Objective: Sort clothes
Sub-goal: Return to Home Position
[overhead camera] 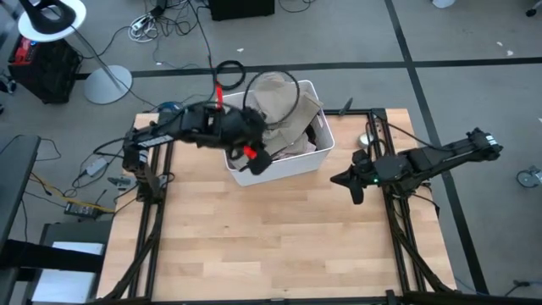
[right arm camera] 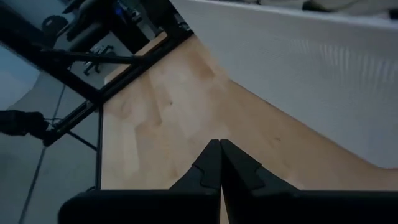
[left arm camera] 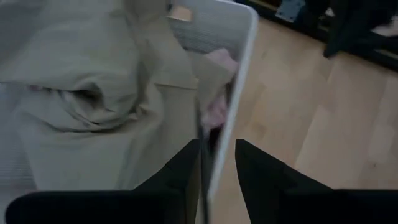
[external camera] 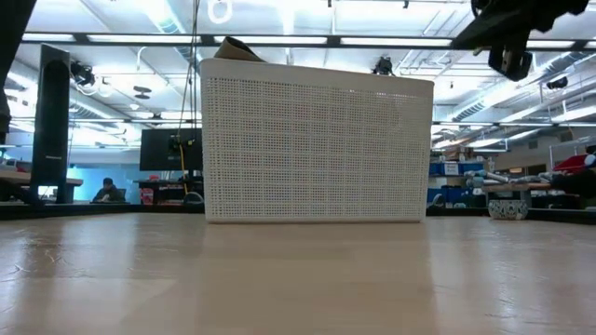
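Mostly buried under the beige garment (left arm camera: pixel 93 93), the pink garment (left arm camera: pixel 219 107) barely shows.

Grey floor (overhead camera: pixel 474 85) with cables (overhead camera: pixel 141 30); ceiling lights (external camera: pixel 279 40) glow.

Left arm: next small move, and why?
Probably retract the left gripper. Its fingers are apart and empty, above the white bin's rim, so pulling sideways should not drag the bin. The beige garment and pink one already lie inside. The right gripper waits shut.
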You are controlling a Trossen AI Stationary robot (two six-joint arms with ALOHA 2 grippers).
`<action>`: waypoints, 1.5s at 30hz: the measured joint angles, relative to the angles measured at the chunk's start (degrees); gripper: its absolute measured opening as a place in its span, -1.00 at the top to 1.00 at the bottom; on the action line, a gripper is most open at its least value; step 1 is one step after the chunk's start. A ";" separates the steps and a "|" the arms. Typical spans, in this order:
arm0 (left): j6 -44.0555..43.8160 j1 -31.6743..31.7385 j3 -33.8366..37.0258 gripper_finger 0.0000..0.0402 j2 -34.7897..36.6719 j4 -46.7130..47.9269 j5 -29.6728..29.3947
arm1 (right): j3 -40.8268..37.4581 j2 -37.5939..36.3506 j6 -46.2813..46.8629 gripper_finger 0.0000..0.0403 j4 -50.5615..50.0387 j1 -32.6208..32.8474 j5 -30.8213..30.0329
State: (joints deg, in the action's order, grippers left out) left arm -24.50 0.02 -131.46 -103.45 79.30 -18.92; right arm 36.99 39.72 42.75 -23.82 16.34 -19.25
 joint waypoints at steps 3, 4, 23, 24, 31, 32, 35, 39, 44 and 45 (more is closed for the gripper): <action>-1.71 -2.57 1.77 0.48 0.12 -0.45 -1.45 | 2.62 -0.06 -1.92 1.00 -3.65 0.00 0.00; -2.40 -3.39 2.68 0.48 0.12 -0.68 -2.25 | 3.51 -0.06 -2.61 1.00 -4.61 0.00 0.00; -4.53 -15.72 47.09 0.48 19.95 -42.42 -6.53 | 8.11 0.20 -10.24 0.98 -7.19 0.02 1.44; -4.72 -16.07 50.62 0.48 21.72 -45.64 -6.55 | 8.11 0.16 -10.24 0.98 -7.19 0.02 1.44; -5.92 -16.90 66.26 0.48 27.00 -60.95 -6.47 | 8.06 0.42 -10.44 0.98 -7.21 0.02 1.44; -5.90 -16.88 67.67 0.48 26.96 -61.94 -6.43 | 8.06 0.40 -10.63 0.98 -7.32 0.02 1.44; -7.14 -16.88 70.53 0.48 26.28 -64.89 -6.38 | 8.06 0.39 -13.97 0.98 -7.68 0.02 1.44; -15.00 -16.93 73.31 0.48 25.86 -67.18 -5.01 | 8.00 0.38 -18.18 0.98 -7.94 0.02 1.44; -10.05 -17.93 75.64 0.48 25.91 -66.65 -7.78 | 8.00 0.40 -19.03 0.98 -9.21 0.02 1.42; -8.12 -18.45 76.12 0.48 25.91 -66.27 -7.76 | 8.00 0.40 -18.97 0.98 -10.08 0.02 1.42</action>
State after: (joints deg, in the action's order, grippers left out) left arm -32.61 -18.43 -55.33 -77.54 13.03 -26.68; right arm 44.99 40.12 23.78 -33.89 16.36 -17.82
